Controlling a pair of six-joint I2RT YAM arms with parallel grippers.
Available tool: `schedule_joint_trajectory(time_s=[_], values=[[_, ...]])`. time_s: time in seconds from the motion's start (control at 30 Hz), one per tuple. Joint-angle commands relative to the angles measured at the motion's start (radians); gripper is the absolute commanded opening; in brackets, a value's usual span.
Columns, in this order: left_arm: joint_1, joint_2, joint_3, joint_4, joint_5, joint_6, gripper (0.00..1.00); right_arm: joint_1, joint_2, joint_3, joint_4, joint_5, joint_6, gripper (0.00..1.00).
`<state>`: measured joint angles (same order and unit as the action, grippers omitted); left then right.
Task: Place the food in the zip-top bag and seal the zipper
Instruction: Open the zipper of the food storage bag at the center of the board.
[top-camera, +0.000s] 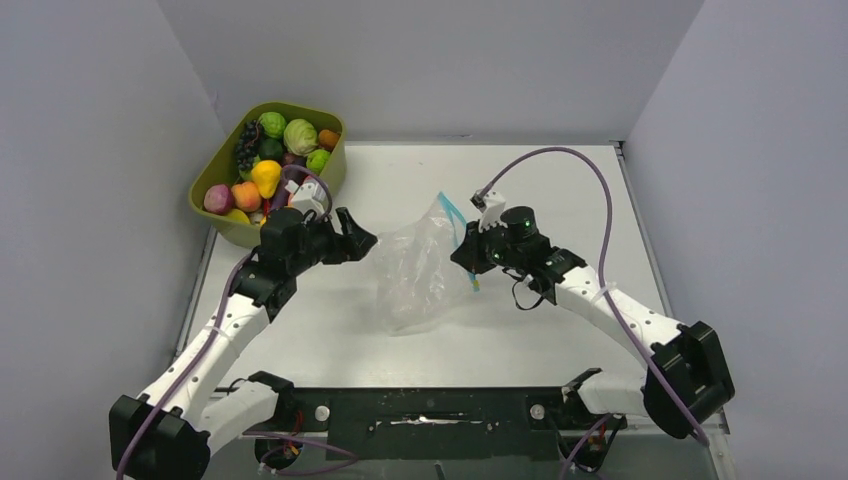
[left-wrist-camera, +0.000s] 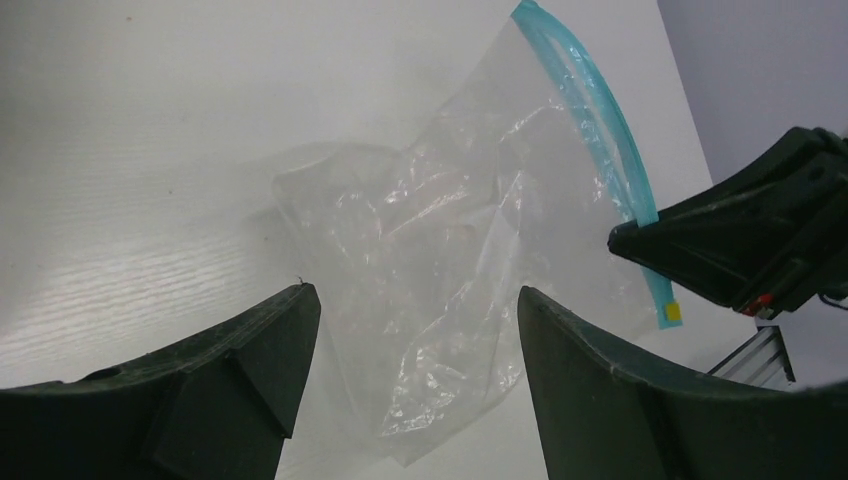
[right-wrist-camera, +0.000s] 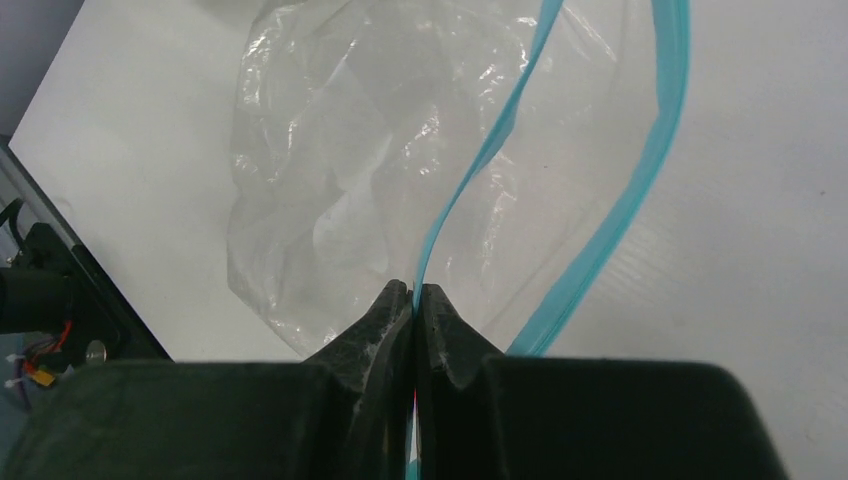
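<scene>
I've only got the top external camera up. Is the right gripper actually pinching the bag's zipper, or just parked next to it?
Observer: It's pinching it. In the right wrist view the right gripper is shut on one lip of the zipper, and the teal strip runs up from between its fingertips.
Operator: Okay, and is the mouth open or sealed?
Observer: Open. The other teal lip bows away to the right, with a clear gap between the two lips above the fingertips.
</scene>
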<state>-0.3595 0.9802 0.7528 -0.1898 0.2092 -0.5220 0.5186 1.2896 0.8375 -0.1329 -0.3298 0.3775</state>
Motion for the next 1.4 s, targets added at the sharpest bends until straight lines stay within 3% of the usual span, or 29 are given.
schedule_joint_trajectory(time_s=[0.0, 0.33, 0.63, 0.87, 1.13, 1.37], values=[[-0.007, 0.038, 0.123, 0.053, 0.022, -0.052, 0.72, 0.092, -0.094, -0.014, 0.114, 0.222, -0.079, 0.00], [-0.027, 0.132, 0.163, 0.229, 0.184, -0.164, 0.72, 0.318, -0.148, 0.023, 0.101, 0.517, -0.268, 0.00], [-0.051, 0.167, 0.153, 0.377, 0.204, -0.269, 0.72, 0.464, -0.069, 0.121, 0.083, 0.680, -0.357, 0.00], [-0.072, 0.201, 0.151, 0.358, 0.204, -0.321, 0.72, 0.515, -0.021, 0.163, 0.086, 0.718, -0.359, 0.00], [-0.115, 0.194, 0.158, 0.281, 0.095, -0.326, 0.71, 0.559, -0.005, 0.184, 0.086, 0.776, -0.351, 0.00], [-0.133, 0.159, 0.226, 0.136, 0.003, -0.384, 0.68, 0.565, -0.001, 0.208, 0.051, 0.928, -0.321, 0.00]])
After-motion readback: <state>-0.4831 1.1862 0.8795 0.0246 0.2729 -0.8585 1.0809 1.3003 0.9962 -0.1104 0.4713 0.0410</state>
